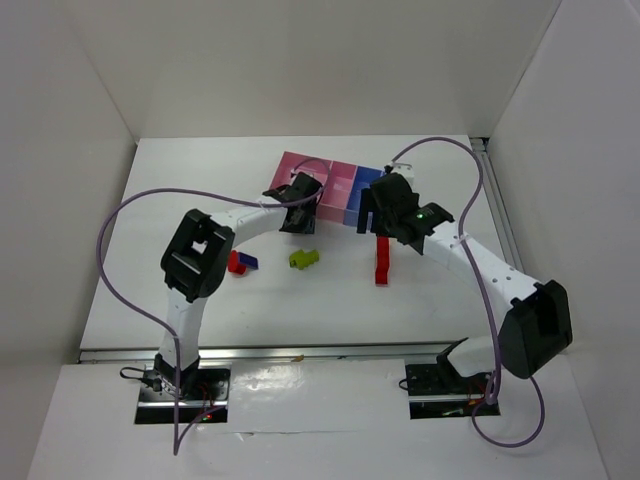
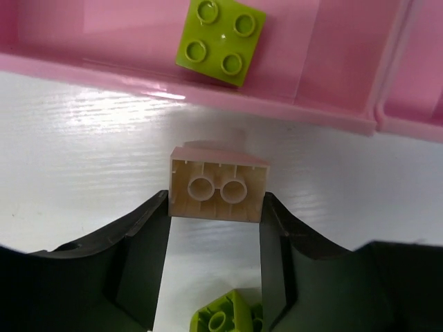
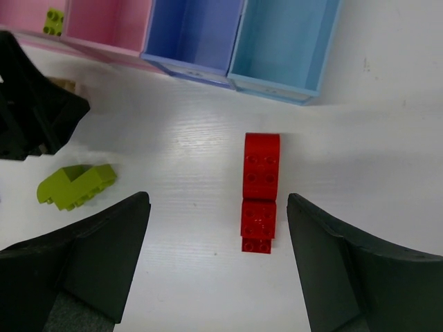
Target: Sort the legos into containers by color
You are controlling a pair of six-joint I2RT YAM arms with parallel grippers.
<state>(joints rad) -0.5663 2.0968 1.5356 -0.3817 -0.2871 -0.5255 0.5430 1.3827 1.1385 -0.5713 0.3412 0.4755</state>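
Note:
My left gripper is shut on the cream lego, hollow underside towards the camera, just in front of the large pink bin's near wall. A lime-green square lego lies in that bin. My right gripper is open above the table. A stack of red legos lies ahead between its fingers, nearer the right one. A loose lime-green lego lies on the table. The containers stand at the back.
A red lego and a dark blue lego lie together left of the lime one. In the right wrist view the small pink, blue and light-blue compartments hold no bricks. White walls enclose the table.

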